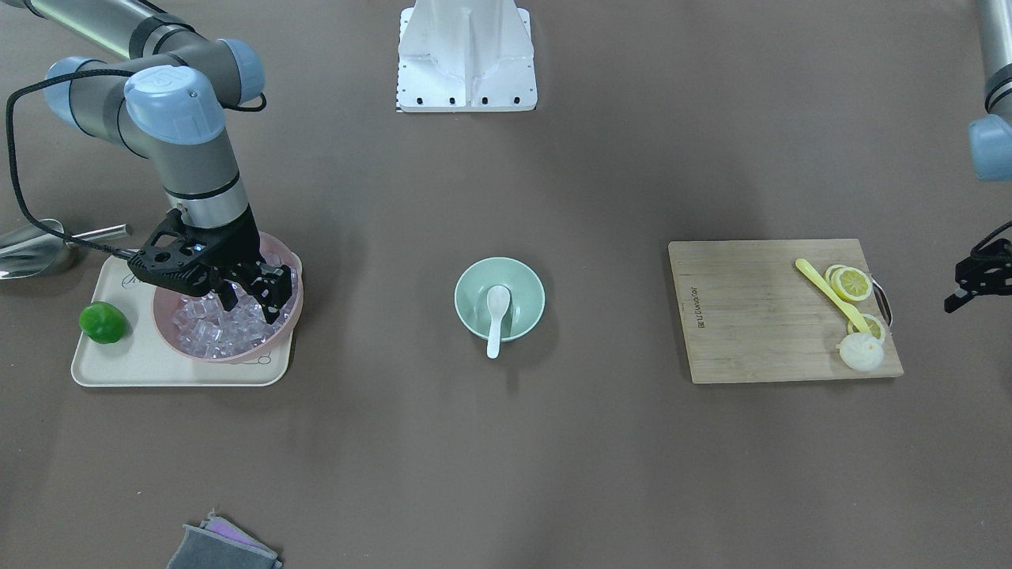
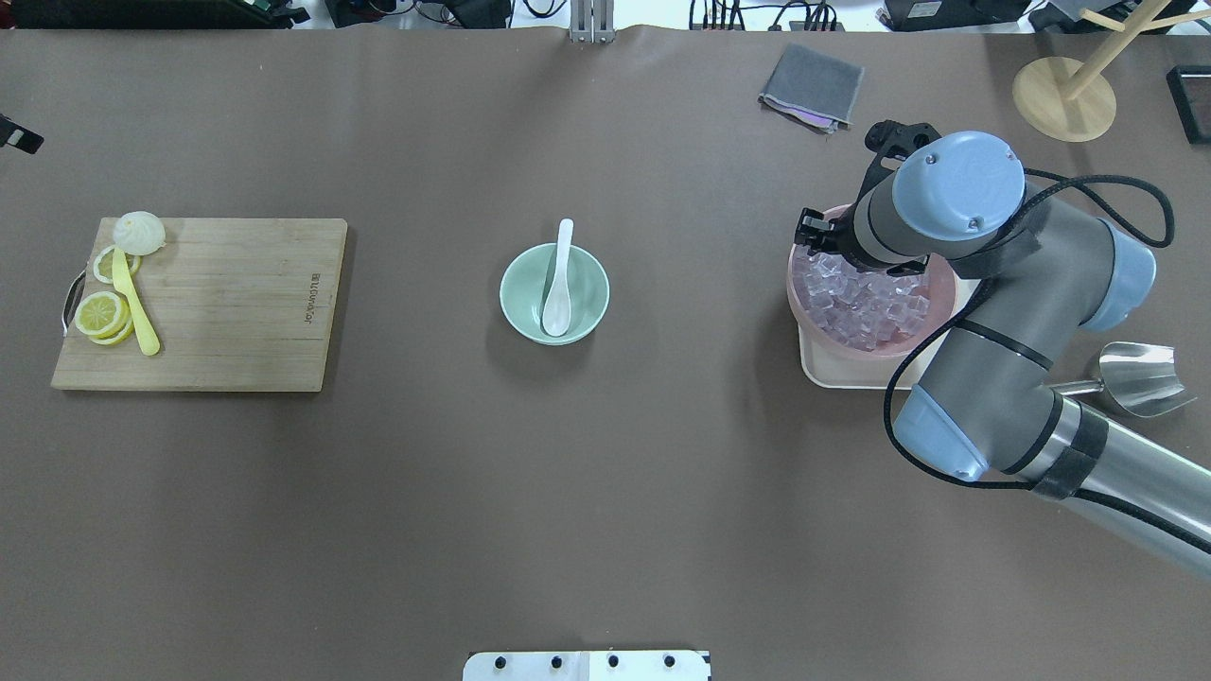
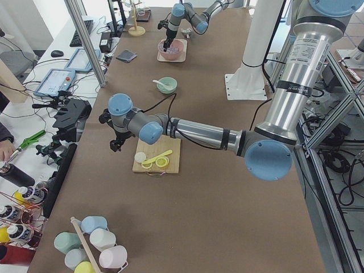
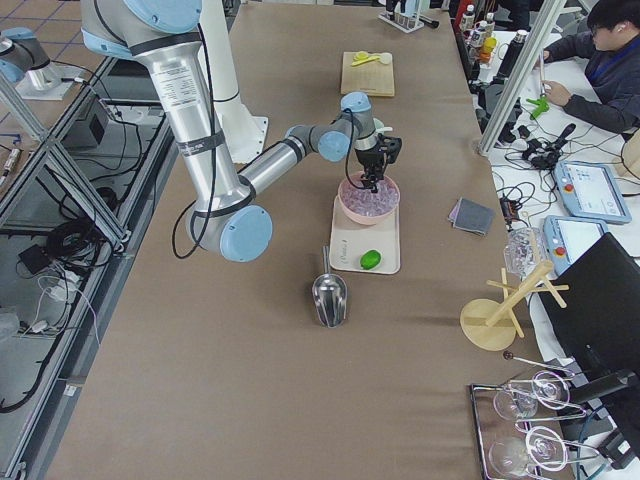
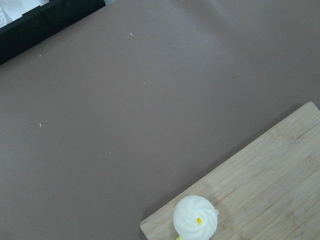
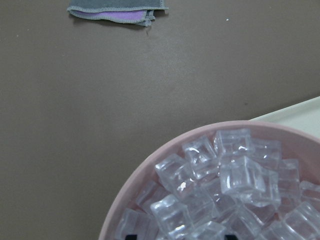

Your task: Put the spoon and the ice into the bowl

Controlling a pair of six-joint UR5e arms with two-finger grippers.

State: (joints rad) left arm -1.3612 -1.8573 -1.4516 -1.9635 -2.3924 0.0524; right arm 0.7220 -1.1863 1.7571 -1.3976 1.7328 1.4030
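Observation:
The white spoon (image 1: pixel 497 318) lies in the mint-green bowl (image 1: pixel 474 276) at the table's middle, its handle resting over the rim; both also show in the overhead view, spoon (image 2: pixel 558 284) and bowl (image 2: pixel 516 284). Several clear ice cubes (image 1: pixel 217 328) fill a pink bowl (image 1: pixel 170 336). My right gripper (image 1: pixel 253 304) is open, its fingers just above the ice; its dark fingertips (image 6: pixel 229 236) show wide apart over the cubes (image 6: pixel 235 185). My left gripper (image 1: pixel 961 296) hangs beyond the cutting board; it is open.
The pink bowl stands on a cream tray (image 1: pixel 118 367) with a green lime (image 1: pixel 103 322). A metal scoop (image 1: pixel 32 249) lies beside the tray. A wooden cutting board (image 1: pixel 751 316) holds a yellow spoon (image 1: pixel 830 292), lemon slices (image 1: pixel 854 283) and a white bun (image 1: pixel 860 352). A grey cloth (image 1: pixel 221 545) lies near the table's edge.

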